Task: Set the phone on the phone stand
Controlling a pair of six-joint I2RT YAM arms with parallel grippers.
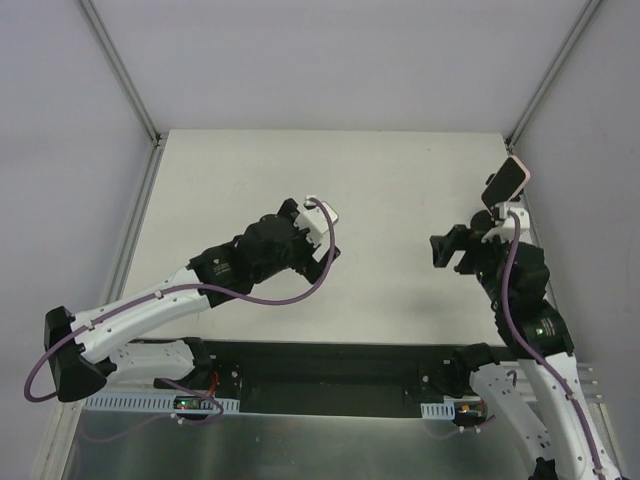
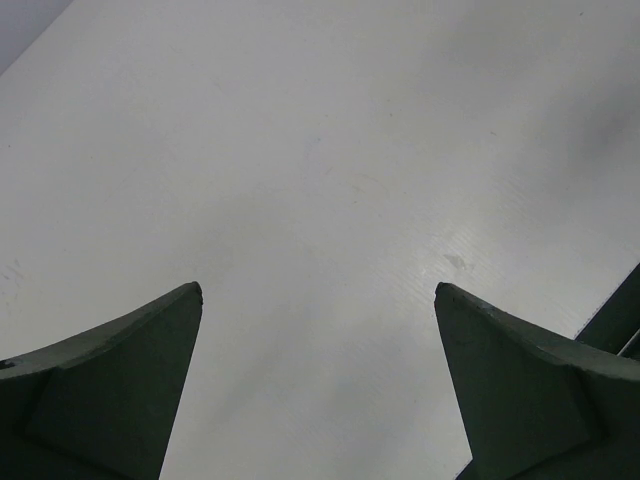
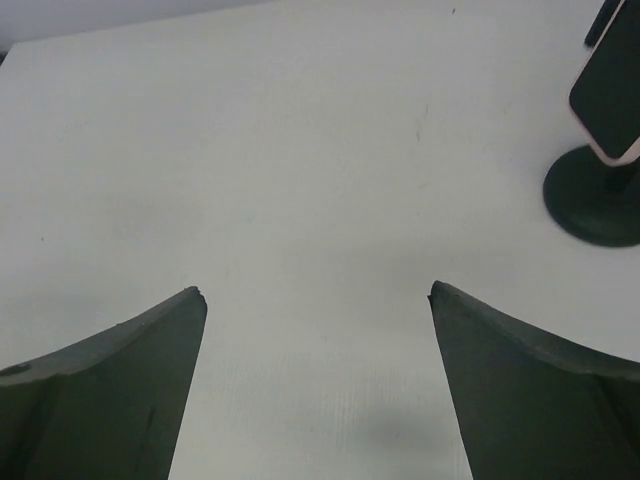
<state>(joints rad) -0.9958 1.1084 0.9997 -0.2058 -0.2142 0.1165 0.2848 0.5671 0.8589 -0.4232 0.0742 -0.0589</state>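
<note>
Our left arm and right arm reach over the white surface, left jaws and right jaws spread, empty. The slim pink-cased phone sits on the black disc-based stand, far right of the right jaws.

the phone sits tilted, pink rim showing, just beyond the right claw and to its right, not touching it, by the worktop edge. the left claw hangs over mid-worktop, well left of the phone.
</note>
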